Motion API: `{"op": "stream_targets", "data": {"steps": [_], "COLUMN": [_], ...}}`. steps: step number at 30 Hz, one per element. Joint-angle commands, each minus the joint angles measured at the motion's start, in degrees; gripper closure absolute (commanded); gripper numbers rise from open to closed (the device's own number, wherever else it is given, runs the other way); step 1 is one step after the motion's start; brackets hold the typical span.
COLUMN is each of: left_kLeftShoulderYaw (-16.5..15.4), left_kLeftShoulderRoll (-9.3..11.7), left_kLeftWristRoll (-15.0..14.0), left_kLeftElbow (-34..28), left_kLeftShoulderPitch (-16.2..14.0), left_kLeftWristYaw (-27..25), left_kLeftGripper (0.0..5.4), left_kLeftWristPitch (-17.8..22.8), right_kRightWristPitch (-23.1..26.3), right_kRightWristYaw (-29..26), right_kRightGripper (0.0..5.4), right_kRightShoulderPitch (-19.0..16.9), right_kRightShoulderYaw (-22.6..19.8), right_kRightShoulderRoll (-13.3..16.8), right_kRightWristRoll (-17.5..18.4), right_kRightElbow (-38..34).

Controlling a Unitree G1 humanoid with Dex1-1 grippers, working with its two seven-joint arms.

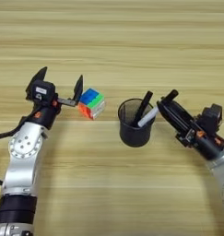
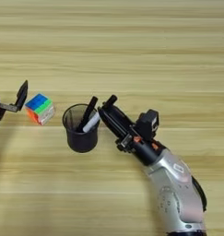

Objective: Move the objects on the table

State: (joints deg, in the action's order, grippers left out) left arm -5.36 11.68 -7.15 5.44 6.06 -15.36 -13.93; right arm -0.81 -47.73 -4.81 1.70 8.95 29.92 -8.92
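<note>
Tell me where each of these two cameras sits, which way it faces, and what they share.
Left eye view: on the head, looking down at the table; shows the whole left arm, open left gripper beside the puzzle cube, and the right gripper by the pen cup.
Right eye view: same head, shifted right; left arm mostly cropped, right arm fuller.
Shared: cube, cup, marker inside it.

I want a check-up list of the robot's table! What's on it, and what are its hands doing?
Surface: light wooden table, bare planks.
Job's things: puzzle cube resting on the table; white marker held tilted in the black mesh cup.
Clutter: a black pen also in the cup.
Grippers: left gripper open, just left of the cube, holding nothing; right gripper at the cup's right rim, shut on the marker.
Cables: a thin black cable by the left arm.
Surroundings: nothing seen.
</note>
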Motion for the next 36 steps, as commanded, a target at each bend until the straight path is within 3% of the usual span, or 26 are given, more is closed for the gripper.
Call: {"op": "stream_targets", "data": {"steps": [1, 9, 10, 24, 33, 36], "left_kLeftShoulderYaw": [0.23, 0.12, 0.12, 0.17, 0.35, 0.39], "left_kLeftShoulderRoll": [-0.38, -0.51, -0.50, -0.09, -0.10, -0.10], "left_kLeftWristRoll": [0.33, 0.14, 0.11, -0.05, 0.29, 0.33], "left_kLeftElbow": [0.60, 0.77, 0.88, 1.98, 2.55, 2.67], "left_kLeftShoulderPitch": [1.06, 1.15, 1.20, 1.46, 1.47, 1.49], "left_kLeftWristYaw": [0.29, 0.12, 0.06, -1.06, -1.42, -1.48], "left_kLeftGripper": [0.00, 0.00, 0.00, 0.00, 0.00, 0.00], "left_kLeftWristPitch": [-0.65, -1.07, -1.13, -1.76, -2.40, -2.58], "right_kRightWristPitch": [-1.19, -2.71, -2.95, -4.52, -9.03, -11.22], "right_kRightWristYaw": [1.02, 2.48, 2.60, 3.79, 5.51, 7.48], "right_kRightGripper": [4.66, 4.66, 4.37, 2.94, 1.93, 1.61], "right_kRightShoulderPitch": [0.89, 1.24, 1.31, 2.35, 3.46, 4.38], "right_kRightShoulderYaw": [1.86, 4.61, 4.77, 3.76, 1.56, 0.51], "right_kRightShoulderRoll": [0.25, 0.41, 0.43, -0.77, -2.24, -2.57], "right_kRightWristRoll": [-3.21, -8.24, -8.53, -7.07, -6.59, -7.88], "right_kRightElbow": [0.75, 3.88, 4.27, 5.07, 5.35, 6.42]}}
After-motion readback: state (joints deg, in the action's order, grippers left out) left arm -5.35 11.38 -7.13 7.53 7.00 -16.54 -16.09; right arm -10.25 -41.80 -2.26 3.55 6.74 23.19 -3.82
